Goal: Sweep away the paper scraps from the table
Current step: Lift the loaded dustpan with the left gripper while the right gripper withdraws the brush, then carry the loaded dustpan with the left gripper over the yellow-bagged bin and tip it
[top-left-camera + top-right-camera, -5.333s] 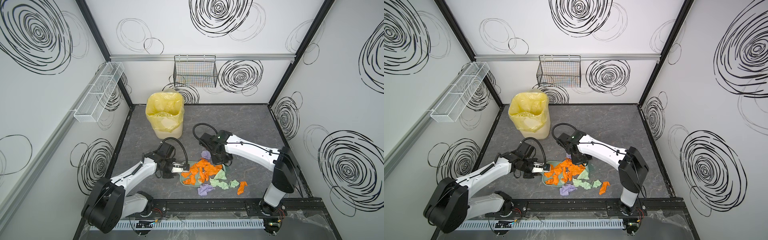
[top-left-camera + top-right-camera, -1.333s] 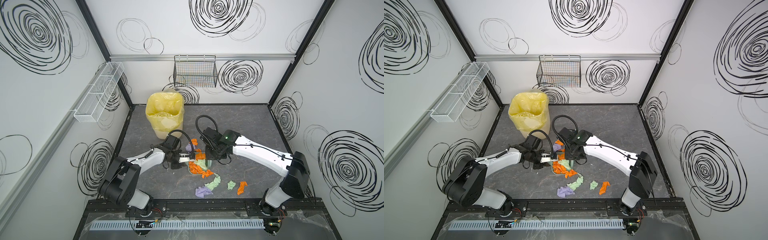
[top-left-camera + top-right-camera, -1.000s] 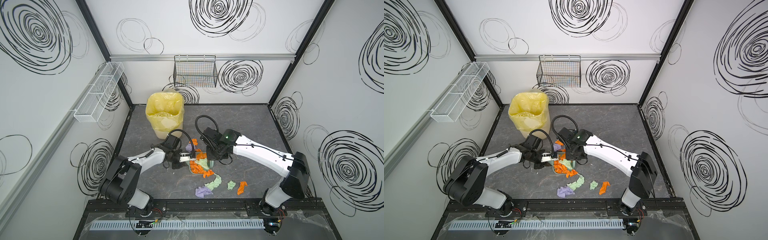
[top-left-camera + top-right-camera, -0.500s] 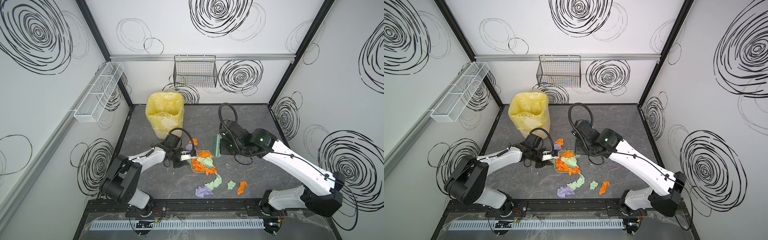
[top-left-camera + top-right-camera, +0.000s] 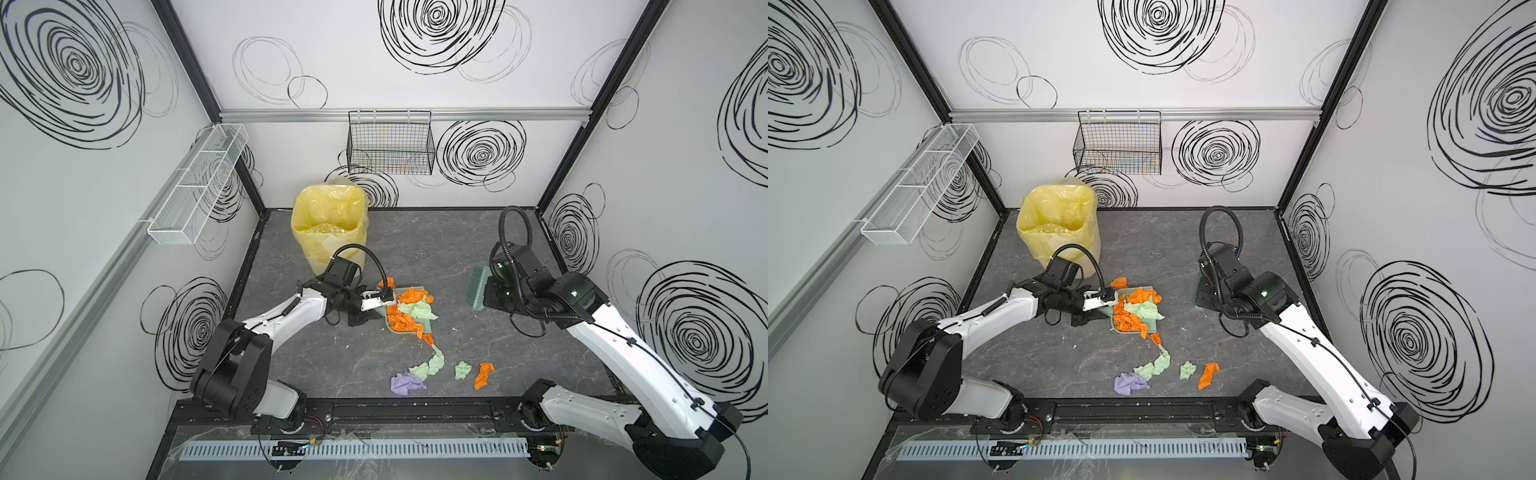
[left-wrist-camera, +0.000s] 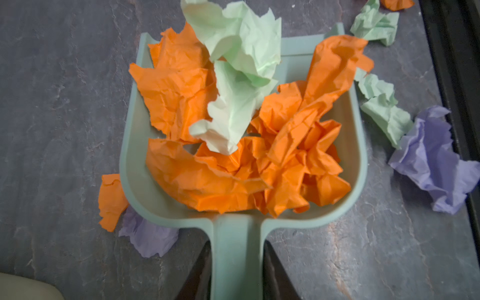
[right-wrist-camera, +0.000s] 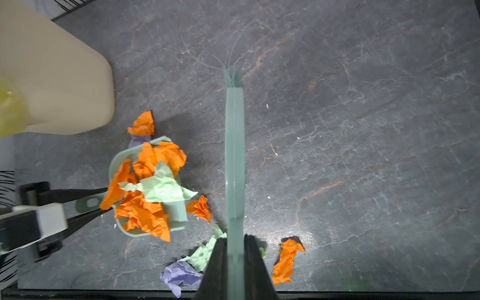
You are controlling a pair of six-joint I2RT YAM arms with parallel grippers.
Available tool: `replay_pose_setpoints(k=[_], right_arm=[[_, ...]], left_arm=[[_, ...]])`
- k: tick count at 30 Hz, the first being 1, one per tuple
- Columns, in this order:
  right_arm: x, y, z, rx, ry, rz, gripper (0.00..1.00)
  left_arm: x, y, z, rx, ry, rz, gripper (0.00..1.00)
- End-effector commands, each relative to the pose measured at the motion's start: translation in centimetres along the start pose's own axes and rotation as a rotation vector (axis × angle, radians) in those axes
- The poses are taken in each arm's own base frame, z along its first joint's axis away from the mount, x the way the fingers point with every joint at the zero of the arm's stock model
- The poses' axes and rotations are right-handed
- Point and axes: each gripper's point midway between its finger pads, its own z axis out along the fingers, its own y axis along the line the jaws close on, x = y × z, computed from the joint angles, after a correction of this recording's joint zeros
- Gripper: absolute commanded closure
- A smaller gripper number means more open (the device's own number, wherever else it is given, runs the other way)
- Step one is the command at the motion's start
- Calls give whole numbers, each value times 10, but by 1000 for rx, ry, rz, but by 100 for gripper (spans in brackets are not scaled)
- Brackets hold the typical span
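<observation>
Table [image 5: 457,249] with paper scraps [image 5: 484,374]; left gripper [image 6: 236,252] tight on dustpan [image 6: 130,168]; right gripper [image 7: 235,245] tight on brush [image 7: 235,155]

Crumpled orange and pale green paper scraps [image 6: 228,181] fill a smooth, matt teal plastic dustpan [image 6: 133,166] on the dark grey, stone-veined matt table [image 6: 57,109], with a teal plastic bristle brush [image 7: 235,155] and a thin, glossy yellow plastic bin liner [image 5: 328,216].

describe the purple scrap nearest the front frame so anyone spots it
Go to the grey table's front edge, by the black frame. A line of loose paper scraps lies there, clear of the teal dustpan. The lilac scrap is its left end in both top views, the only purple beside pale green scraps and an orange scrap.
</observation>
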Motion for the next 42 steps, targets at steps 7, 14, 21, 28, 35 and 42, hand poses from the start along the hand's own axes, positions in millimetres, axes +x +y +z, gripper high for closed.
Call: replay_pose_setpoints(k=[7,14,21,28,35,42], right_arm=[[0,-15,14,6,6,-13,100],[3,-15,25,-9,23,-12,100],[6,-12,34,-26,36,-23,100],[6,-12,38,-30,42,-27,100],[5,-10,45,-38,51,-36,100],[2,-6,47,-49,53,-45,100]], left_arm=[[-44,4,-49,-2,-77,31,100],[-67,17,-93,-23,-70,76,100],[-78,33,-127,-16,-70,82,100],[-87,62,-167,-39,-98,65,100],[-84,97,-202,-56,-112,12,100],[-60,140,-225,-162,-65,-21,100]])
